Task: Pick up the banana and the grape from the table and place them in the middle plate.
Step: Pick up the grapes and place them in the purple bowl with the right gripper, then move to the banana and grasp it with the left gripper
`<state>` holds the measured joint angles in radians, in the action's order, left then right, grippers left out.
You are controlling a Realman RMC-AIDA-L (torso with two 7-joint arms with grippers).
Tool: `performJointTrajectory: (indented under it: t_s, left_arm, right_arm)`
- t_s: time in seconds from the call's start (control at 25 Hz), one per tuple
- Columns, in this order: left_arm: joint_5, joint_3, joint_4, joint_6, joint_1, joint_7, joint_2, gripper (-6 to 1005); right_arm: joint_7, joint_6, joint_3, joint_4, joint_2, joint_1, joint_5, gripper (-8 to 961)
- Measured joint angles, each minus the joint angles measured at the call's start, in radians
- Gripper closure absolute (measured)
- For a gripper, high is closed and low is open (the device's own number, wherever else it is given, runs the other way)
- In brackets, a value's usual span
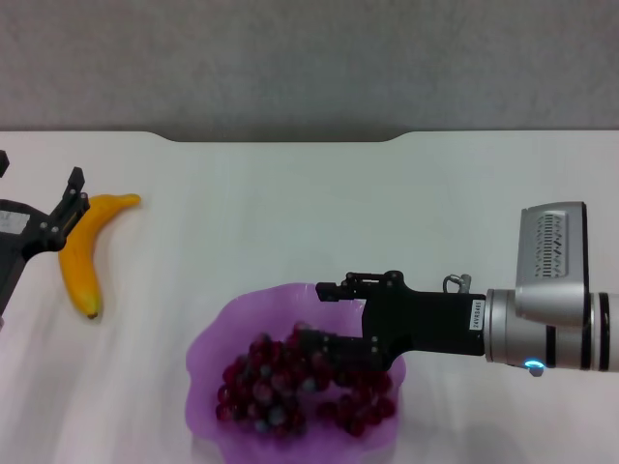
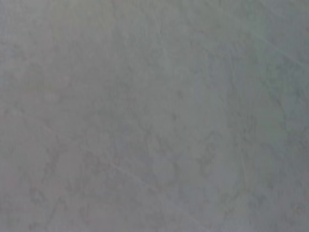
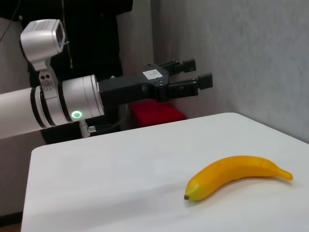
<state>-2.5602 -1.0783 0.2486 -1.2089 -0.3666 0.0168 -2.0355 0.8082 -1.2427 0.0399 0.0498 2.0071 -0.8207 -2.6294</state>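
The yellow banana (image 1: 85, 253) lies on the white table (image 1: 290, 213) at the far left; it also shows in the right wrist view (image 3: 236, 175). My left gripper (image 1: 39, 174) is open and hovers above the table just left of the banana, apart from it; the right wrist view shows it too (image 3: 198, 72). The bunch of dark red-purple grapes (image 1: 280, 387) lies inside the purple scalloped plate (image 1: 208, 353) at the near centre. My right gripper (image 1: 319, 314) is open over the plate's right side, its fingers spread just above the grapes. The left wrist view shows only grey wall.
The table's far edge has a shallow notch (image 1: 285, 138) against a grey wall. A red object (image 3: 157, 112) and a person in dark clothes stand beyond the table's left side in the right wrist view. Bare tabletop lies between banana and plate.
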Motion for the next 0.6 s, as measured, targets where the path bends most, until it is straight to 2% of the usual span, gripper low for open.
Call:
performJointTrajectory:
  t_s: [0.08,0.32,0.52,0.6]
  left_arm:
    - [0.0,0.0,0.0,0.0,0.0,0.0,0.0,96]
    - [0.0,0.0,0.0,0.0,0.0,0.0,0.0,96]
    - [0.0,0.0,0.0,0.0,0.0,0.0,0.0,96]
    - [0.0,0.0,0.0,0.0,0.0,0.0,0.0,96]
  right_arm:
    - [0.0,0.0,0.001,0.001,0.0,0.0,0.0,362]
    - [-0.005,0.0,0.016,-0.009,0.0,-0.004,0.005,291]
    - [-0.007,-0.004,0.077,-0.061,-0.004,-0.013,0.02,231]
    - [-0.007,-0.013,0.098,-0.098,-0.005,-0.015,0.045,243]
